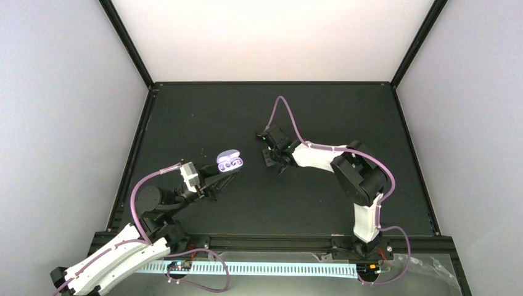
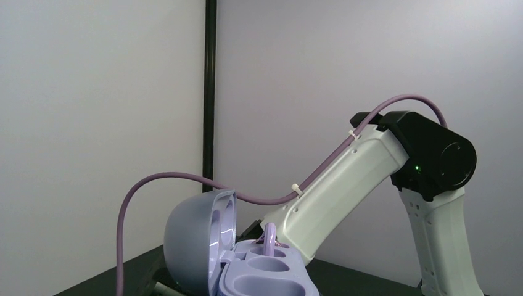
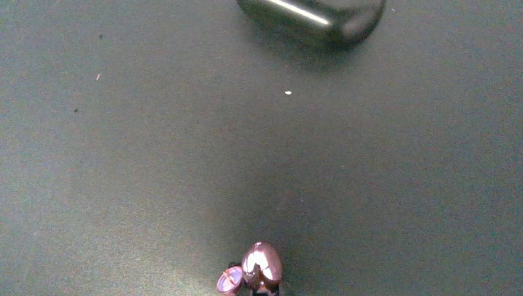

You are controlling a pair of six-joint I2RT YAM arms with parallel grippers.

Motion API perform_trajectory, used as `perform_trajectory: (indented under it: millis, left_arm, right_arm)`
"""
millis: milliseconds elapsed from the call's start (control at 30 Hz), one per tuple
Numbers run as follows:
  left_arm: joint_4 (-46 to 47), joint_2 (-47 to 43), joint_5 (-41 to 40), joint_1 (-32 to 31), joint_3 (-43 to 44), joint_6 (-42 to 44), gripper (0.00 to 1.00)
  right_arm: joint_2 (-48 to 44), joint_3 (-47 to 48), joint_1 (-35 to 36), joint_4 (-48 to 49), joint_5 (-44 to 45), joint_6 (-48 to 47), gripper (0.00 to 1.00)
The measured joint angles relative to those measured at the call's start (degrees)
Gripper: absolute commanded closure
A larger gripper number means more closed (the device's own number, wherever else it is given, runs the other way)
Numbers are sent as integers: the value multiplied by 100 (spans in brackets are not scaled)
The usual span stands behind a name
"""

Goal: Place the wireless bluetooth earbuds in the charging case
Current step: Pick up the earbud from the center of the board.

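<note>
We see the left gripper (image 1: 229, 173) clamped shut on the open charging case (image 2: 200, 246), one earbud (image 2: 269, 237) standing in its far well, while the other earbud (image 3: 262, 266) sits low in the right wrist view by the right gripper (image 1: 269, 160), whose fingers' spread we cannot tell.
</note>
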Motion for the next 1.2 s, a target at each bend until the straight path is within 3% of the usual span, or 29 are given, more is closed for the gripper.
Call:
perform_trajectory:
  millis: [300, 533, 933, 1200]
  left_arm:
    - [-28, 0, 9, 0, 0, 0, 98]
    - [-42, 2, 24, 0, 0, -4, 98]
    - [-44, 72, 44, 0, 0, -31, 98]
    - [98, 269, 155, 0, 0, -173, 98]
  right_arm:
    - [28, -15, 57, 66, 271, -61, 99]
    - [-645, -599, 72, -216, 378, -149, 99]
    - [-4076, -916, 966, -1108, 573, -883, 99]
    - [-5436, 87, 1834, -2312, 857, -1561, 99]
